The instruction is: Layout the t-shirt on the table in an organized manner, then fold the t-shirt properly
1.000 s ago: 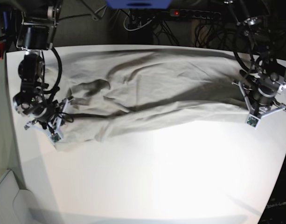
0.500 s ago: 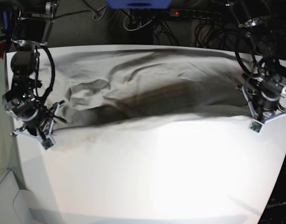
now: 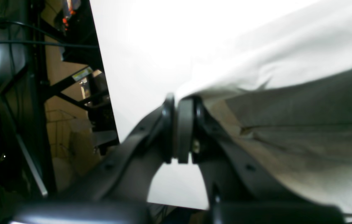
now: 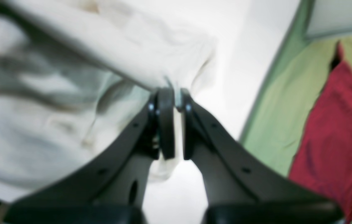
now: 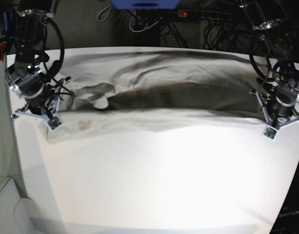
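Your white table (image 5: 154,190) carries the t-shirt (image 5: 169,92); left gripper (image 3: 180,99) and right gripper (image 4: 174,93) each pinch its edge; dark cables (image 5: 154,19) lie behind.

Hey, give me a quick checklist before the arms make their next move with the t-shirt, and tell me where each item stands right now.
1. Left gripper pinching the t-shirt edge: ok, jaws shut on cloth.
2. Right gripper pinching cloth: ok, fabric sits between the pads.
3. Shirt stretched between both arms: ok, it spans the table side to side.
4. Cloth smooth: not ok, folds bunch near the right gripper's end.
5. Near part of table free: ok.
6. Which shirt edge is held: cannot tell.
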